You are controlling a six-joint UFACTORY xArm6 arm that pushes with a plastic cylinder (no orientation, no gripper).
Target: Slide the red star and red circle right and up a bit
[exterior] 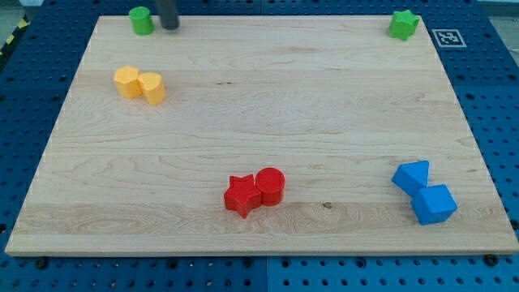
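The red star and the red circle sit touching each other near the view's bottom middle of the wooden board, star on the left. My tip is at the view's top left, just right of the green circle, far from the red blocks.
A yellow pair of blocks lies at the upper left. A green star sits at the top right corner. Two blue blocks lie at the lower right. A blue pegboard table surrounds the board.
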